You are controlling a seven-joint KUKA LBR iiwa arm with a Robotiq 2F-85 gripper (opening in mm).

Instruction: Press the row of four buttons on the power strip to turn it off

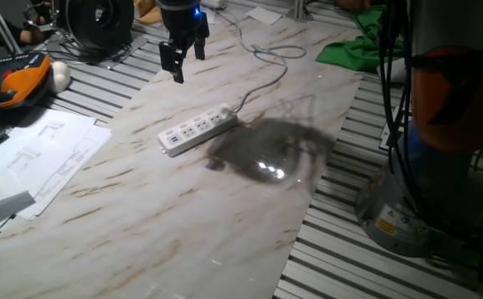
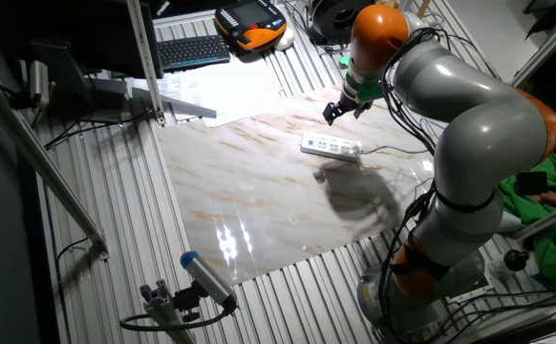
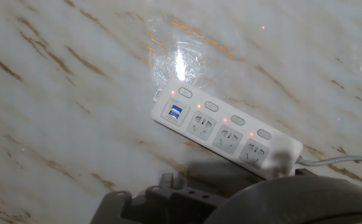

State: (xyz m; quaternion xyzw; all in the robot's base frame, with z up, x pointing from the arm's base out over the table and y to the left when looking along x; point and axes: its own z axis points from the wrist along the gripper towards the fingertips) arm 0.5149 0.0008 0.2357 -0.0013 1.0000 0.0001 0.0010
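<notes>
In one fixed view, the black two-finger gripper [image 1: 187,62] hangs spread apart, gripping nothing, above the long white plastic power strip [image 1: 197,129] on the marble-patterned tabletop [image 1: 183,216]. The other fixed view agrees. In the hand view, four oval buttons [image 3: 224,113] line the strip's far edge.

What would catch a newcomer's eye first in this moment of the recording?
Most striking is the long white plastic power strip lying alone mid-slab on the marble-patterned tabletop, a small red light glowing beside each of its four oval buttons. Above its far side hangs the black two-finger gripper, clear of the strip, fingers apart. The bulky grey-and-orange robot arm fills the right of the other fixed view.
</notes>
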